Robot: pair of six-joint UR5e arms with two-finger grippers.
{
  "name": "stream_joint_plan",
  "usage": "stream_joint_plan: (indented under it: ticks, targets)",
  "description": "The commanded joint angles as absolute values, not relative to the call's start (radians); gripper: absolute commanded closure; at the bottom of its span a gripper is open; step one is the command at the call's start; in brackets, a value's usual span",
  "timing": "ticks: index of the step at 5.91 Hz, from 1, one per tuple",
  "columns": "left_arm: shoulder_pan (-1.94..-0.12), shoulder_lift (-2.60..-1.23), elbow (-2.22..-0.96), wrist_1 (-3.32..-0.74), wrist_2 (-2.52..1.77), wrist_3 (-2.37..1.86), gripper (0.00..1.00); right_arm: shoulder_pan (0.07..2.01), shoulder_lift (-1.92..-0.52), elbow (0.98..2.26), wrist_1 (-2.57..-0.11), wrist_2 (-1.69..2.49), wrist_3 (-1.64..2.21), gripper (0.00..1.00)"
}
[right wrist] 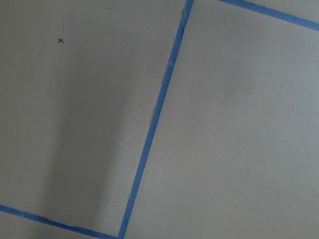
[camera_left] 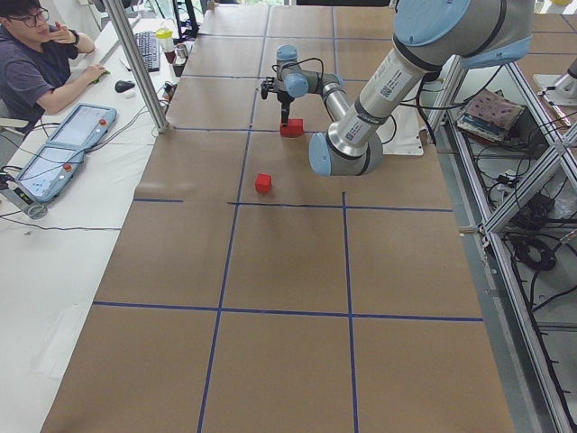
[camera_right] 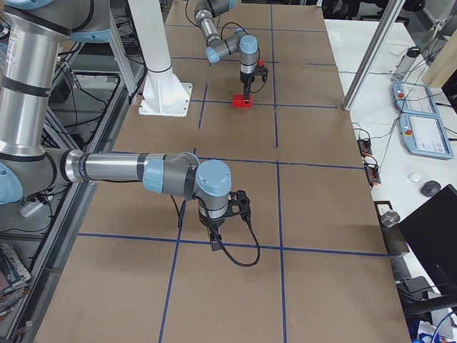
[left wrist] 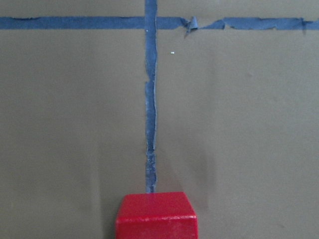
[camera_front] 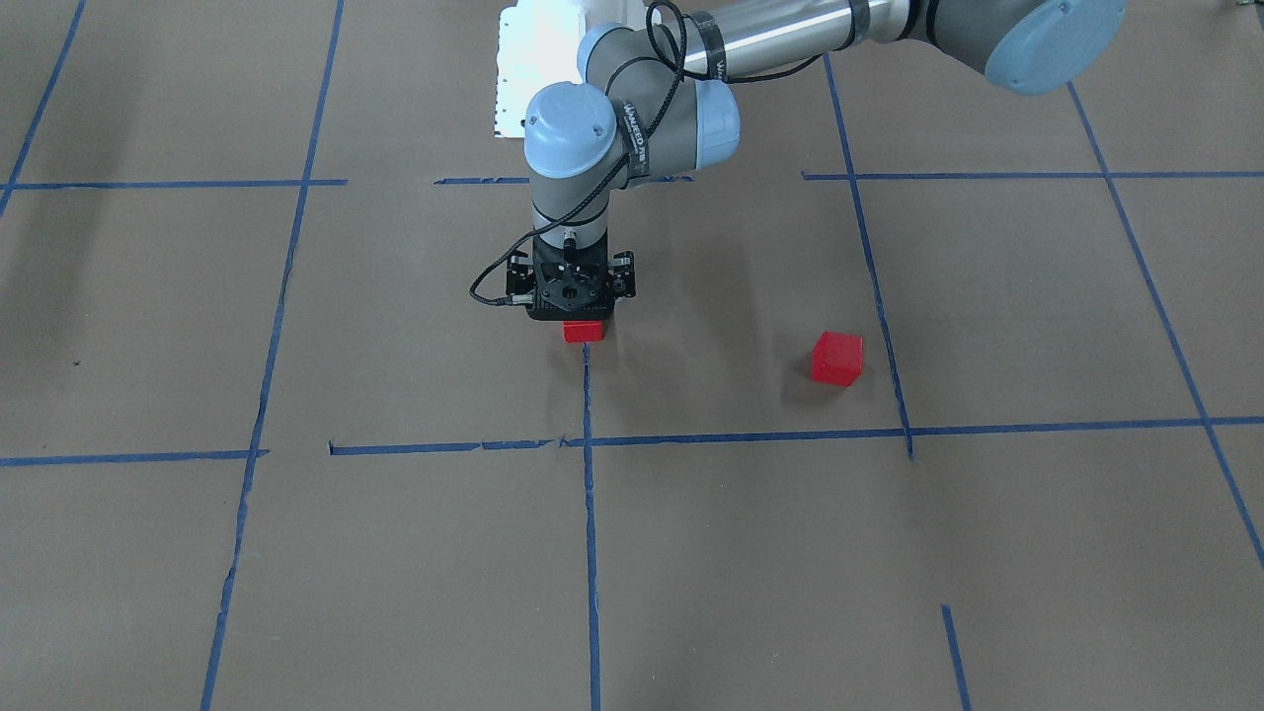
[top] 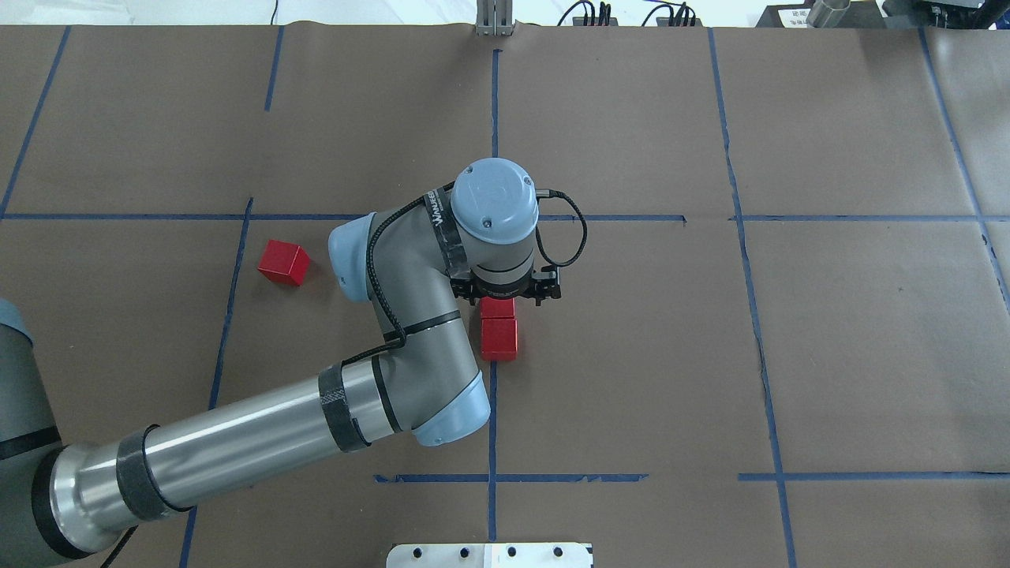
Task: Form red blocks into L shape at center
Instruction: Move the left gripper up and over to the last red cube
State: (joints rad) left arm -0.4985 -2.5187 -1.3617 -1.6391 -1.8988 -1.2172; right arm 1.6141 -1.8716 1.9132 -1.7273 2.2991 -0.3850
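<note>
Where the lengthwise blue tape line (top: 493,410) splits the center (top: 631,355), two red blocks sit on it in a row. The nearer block (top: 499,339) is in full sight, and the farther block (top: 498,308) is half hidden under the left gripper (camera_front: 573,308). Both are small, matte, sharp-edged cubes, plain on every face, and they appear to touch. The third block (top: 284,263) lies well apart, slightly turned, just inside the cell's border on the robot's left. The brown paper worktop (top: 868,355) is smooth with faint creases, and its tape is frayed in places. The left arm's grey, blue-capped wrist (top: 493,201) and looped black cable (top: 574,237) partly cover the jaws, so I cannot tell whether they are clenched or released. The right gripper (camera_right: 215,239) hangs well above bare paper beside a tape line, far from the blocks. Its jaws cannot be judged either.
</note>
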Motion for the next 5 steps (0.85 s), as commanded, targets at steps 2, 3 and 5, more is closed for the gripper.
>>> stream_joint_plan:
  ticks: [2,3,5]
  targets:
    - [-0.654,-2.379,-1.497,-1.626,-2.069,-1.044,0.0,1.614,-1.873,1.916,-1.726,2.301,-0.385,0.0]
    - [-0.694,-2.274,-1.576,-1.628,-2.071,-0.949,0.0,1.614,-1.875,1.916,-1.726,2.301,-0.385,0.0]
    - [-0.756,-2.137,-1.644,-1.629,-2.069,-0.85,0.0,1.614,-1.875,1.916,-1.726,2.301,-0.385,0.0]
